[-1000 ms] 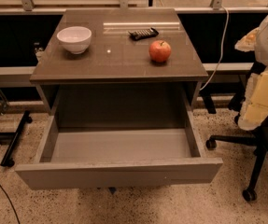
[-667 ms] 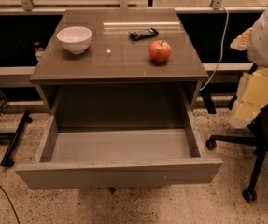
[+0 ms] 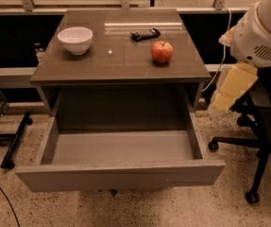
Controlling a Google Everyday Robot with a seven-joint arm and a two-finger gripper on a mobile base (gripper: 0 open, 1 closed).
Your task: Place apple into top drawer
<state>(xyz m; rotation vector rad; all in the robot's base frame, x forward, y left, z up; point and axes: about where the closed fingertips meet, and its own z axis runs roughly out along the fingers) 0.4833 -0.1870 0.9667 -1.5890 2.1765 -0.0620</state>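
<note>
Apple [image 3: 162,51] on cabinet top [image 3: 121,67]; top drawer [image 3: 121,175] open; gripper in frame at right.

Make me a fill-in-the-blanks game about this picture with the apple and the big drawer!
1. The top drawer is pulled ____.
2. The apple rests on the cabinet top, not yet inside the ____.
3. The bowl near the other end of the top from the apple is coloured ____.
4. The gripper hangs beside the cabinet, on the picture's ____ side.

Missing words: open; drawer; white; right.
</note>
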